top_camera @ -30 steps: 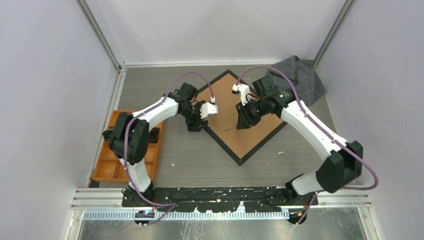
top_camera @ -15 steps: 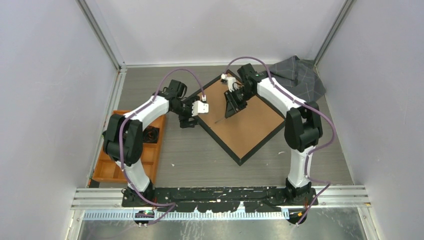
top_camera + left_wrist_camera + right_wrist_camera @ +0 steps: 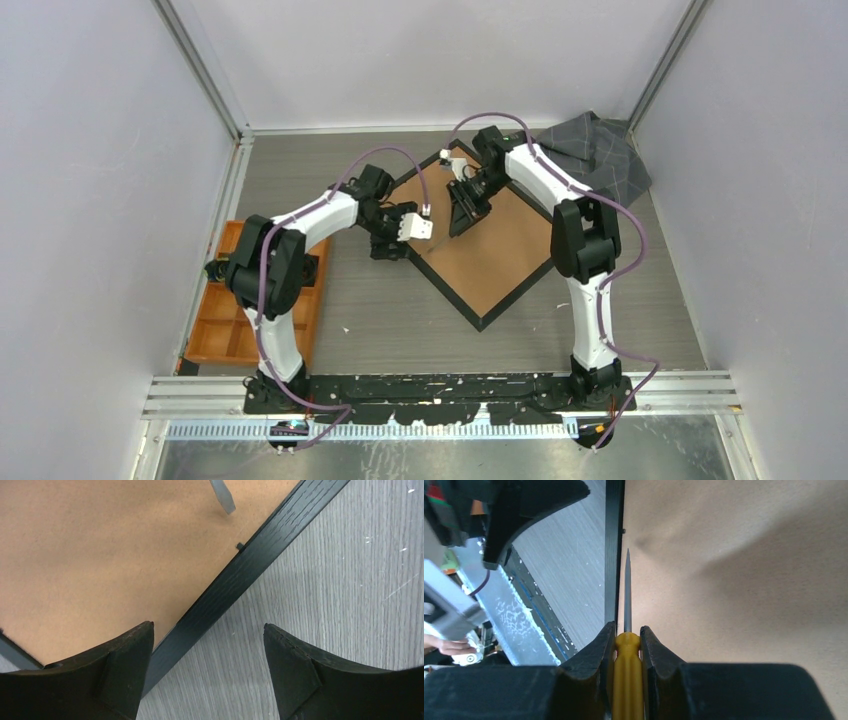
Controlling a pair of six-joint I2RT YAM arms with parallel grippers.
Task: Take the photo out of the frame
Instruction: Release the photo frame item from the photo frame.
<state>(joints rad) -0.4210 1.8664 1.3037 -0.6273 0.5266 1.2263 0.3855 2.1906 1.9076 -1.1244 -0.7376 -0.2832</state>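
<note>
While the frame (image 3: 500, 262) is lying face-down, backing board (image 3: 100, 555) uppermost and the photo not showing, the right gripper (image 3: 626, 632) is pinching a yellow-handled screwdriver (image 3: 627, 590), aiming beside the retaining tab (image 3: 240, 546); the left gripper (image 3: 207, 645) is hovering spread over the rim (image 3: 225, 585). Next, likely: levering that tab aside.

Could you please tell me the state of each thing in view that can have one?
frame: face down, brown backing board still in place.
screwdriver: held by its yellow handle, blade pointing towards the frame's inner edge.
right claw: shut on the screwdriver.
left claw: open, empty, over the frame's border.
photo: not visible.
grey cloth: crumpled.
</note>
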